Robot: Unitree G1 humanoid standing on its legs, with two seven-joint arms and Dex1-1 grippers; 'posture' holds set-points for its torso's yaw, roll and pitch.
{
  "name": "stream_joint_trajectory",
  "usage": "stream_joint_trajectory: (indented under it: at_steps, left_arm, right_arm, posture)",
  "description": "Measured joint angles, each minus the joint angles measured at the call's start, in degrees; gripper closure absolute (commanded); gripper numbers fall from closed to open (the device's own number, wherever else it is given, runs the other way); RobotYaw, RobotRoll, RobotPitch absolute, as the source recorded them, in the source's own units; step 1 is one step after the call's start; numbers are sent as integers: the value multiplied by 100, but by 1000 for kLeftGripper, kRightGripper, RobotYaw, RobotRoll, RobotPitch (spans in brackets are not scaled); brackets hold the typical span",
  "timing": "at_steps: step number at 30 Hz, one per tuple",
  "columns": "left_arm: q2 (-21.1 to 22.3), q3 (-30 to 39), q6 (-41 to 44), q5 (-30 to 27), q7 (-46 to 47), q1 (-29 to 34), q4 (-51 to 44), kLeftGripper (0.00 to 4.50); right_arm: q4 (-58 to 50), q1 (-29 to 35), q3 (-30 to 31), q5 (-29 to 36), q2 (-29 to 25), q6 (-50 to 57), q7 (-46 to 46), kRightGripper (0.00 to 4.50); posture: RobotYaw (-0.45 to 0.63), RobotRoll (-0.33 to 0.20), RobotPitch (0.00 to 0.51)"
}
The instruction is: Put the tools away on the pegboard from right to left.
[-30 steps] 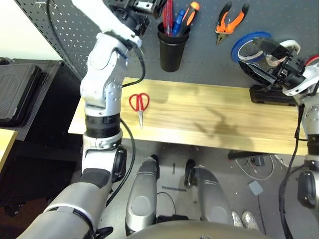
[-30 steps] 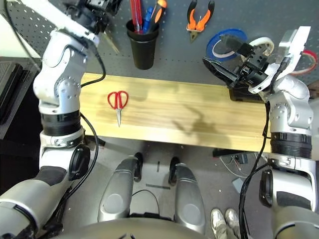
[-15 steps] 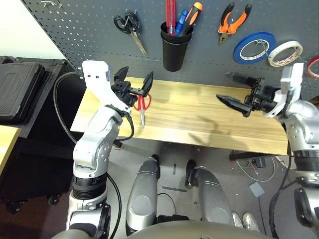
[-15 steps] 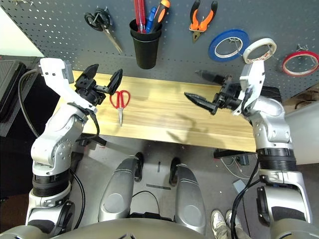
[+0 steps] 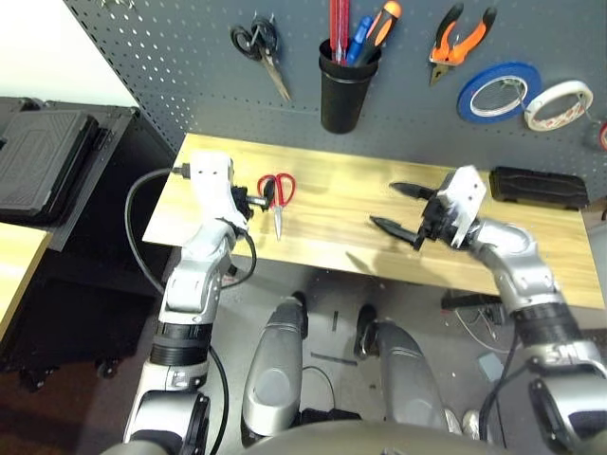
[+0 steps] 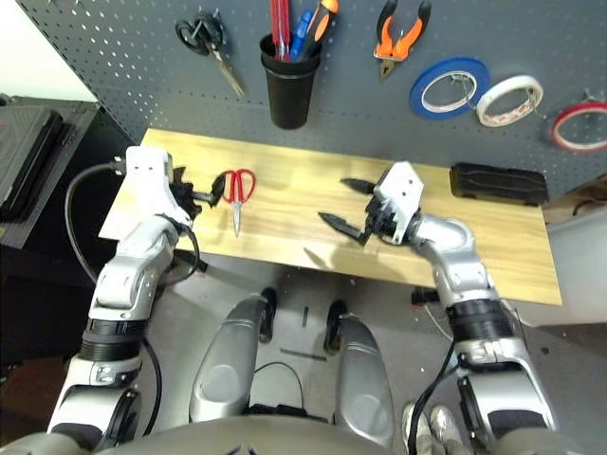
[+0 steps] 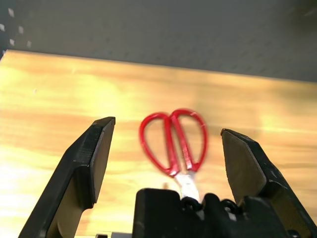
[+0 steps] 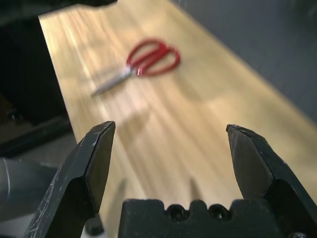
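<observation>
- Left claw (image 7: 166,163) stands wide apart and empty, just short of the red-handled scissors (image 5: 277,191); right claw (image 5: 410,209) is also spread and empty, well right of the scissors.
- Scissors lie flat on the tabletop (image 5: 332,204), loops toward the pegboard (image 5: 190,57), blades toward the robot.
- Best grasp, I judge: across the smooth oval plastic loops, since the thin metal blades look slippery.
- Beside the black-handled scissors (image 5: 258,43), bare holes remain.

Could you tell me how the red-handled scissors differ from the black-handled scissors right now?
The red-handled scissors lie flat on the wooden table, blades pointing toward the robot; the black-handled scissors hang on the pegboard, blades slanting down. The red pair sits just beyond the open left gripper; the black pair has no gripper near. Both are closed.
</observation>
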Motion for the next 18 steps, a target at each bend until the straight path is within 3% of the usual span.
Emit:
stream_joint_trajectory:
  at_steps: [10, 18]
  left_arm:
    - [49, 135, -530, 297, 350, -969, 2046, 44]
    - [52, 202, -1007, 438, 608, -1661, 3667, 44]
  right_arm:
    - [202, 44, 278, -504, 400, 289, -782, 0]
    - [-265, 316, 333, -551, 492, 581, -1014, 0]
  posture:
    - [261, 0, 413]
    - [239, 0, 423]
